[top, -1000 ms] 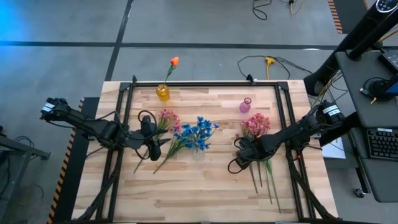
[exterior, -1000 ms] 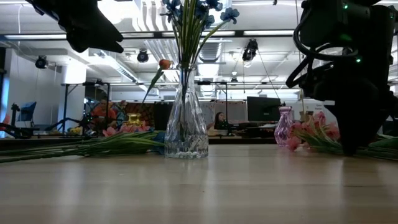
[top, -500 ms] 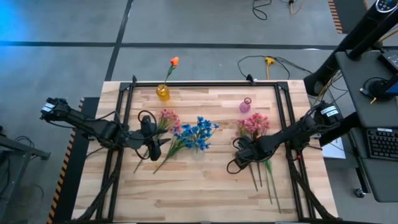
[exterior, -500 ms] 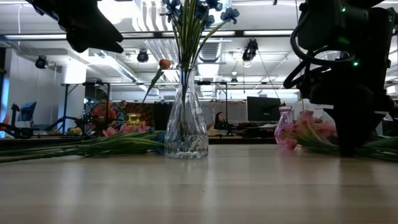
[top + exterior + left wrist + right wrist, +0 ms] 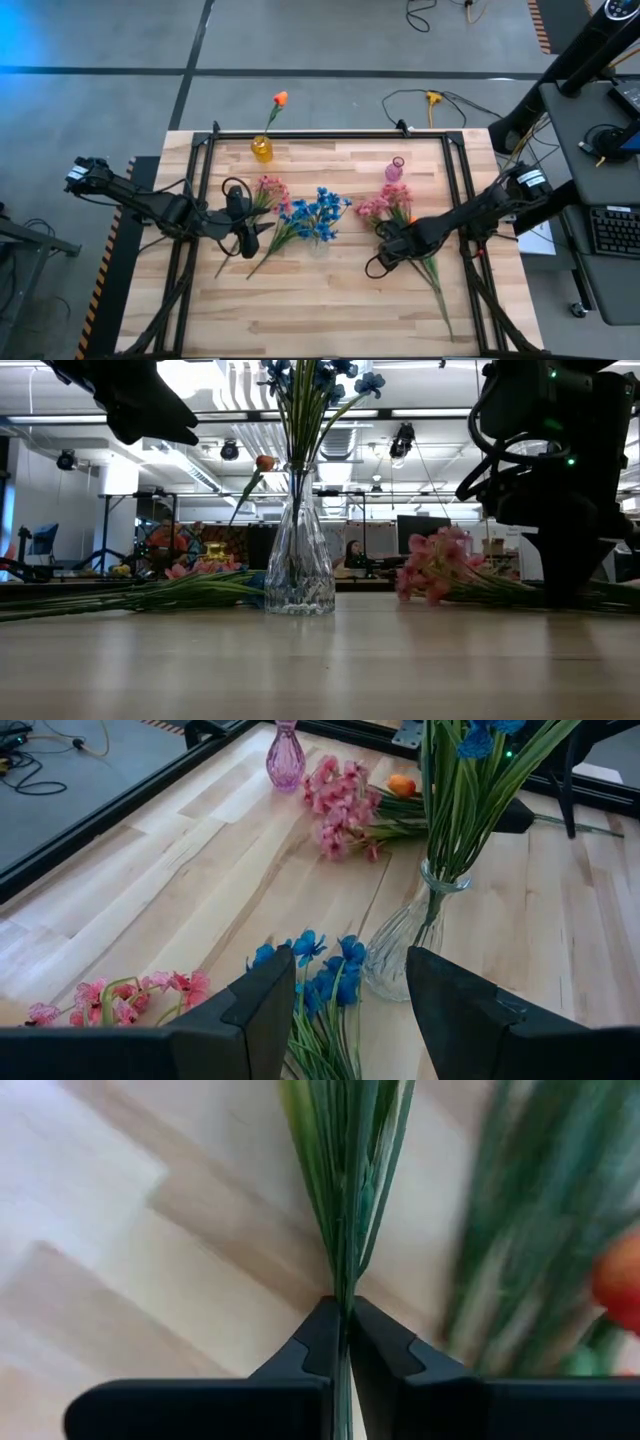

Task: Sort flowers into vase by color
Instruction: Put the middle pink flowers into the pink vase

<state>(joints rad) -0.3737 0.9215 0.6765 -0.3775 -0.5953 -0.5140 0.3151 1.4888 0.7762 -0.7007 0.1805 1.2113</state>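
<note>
A bunch of pink flowers (image 5: 385,205) lies at the table's right, with my right gripper (image 5: 397,246) shut on its green stalks. An orange bud (image 5: 402,785) lies beside that bunch. Blue flowers stand in a clear glass vase (image 5: 298,575) at the table's middle; more blue flowers (image 5: 320,970) lie on the table beside it. Other pink flowers (image 5: 268,190) lie left of the middle. A yellow vase (image 5: 262,150) at the far edge holds one orange flower (image 5: 280,98). A small pink vase (image 5: 394,170) stands behind the right bunch. My left gripper (image 5: 350,1010) hovers open, left of the glass vase. My right gripper pinches the pink flowers' green stalks (image 5: 345,1270) between its two fingers, several stalks pressed together. The fingers come from above, pointing steeply down. The blossom end (image 5: 432,565) is raised off the table, and the stalks' free ends (image 5: 440,310) trail toward the near right corner.
A black frame (image 5: 330,135) runs around the wooden table top. The near half of the table (image 5: 320,310) is bare wood. Cables lie on the floor beyond the far edge, and a desk with a keyboard stands at the right.
My right gripper has shut on the pink flowers' stalks without shifting. The spread stalks have been drawn together into one strand. The blossom end has swung toward the table's left and risen off the wood.
</note>
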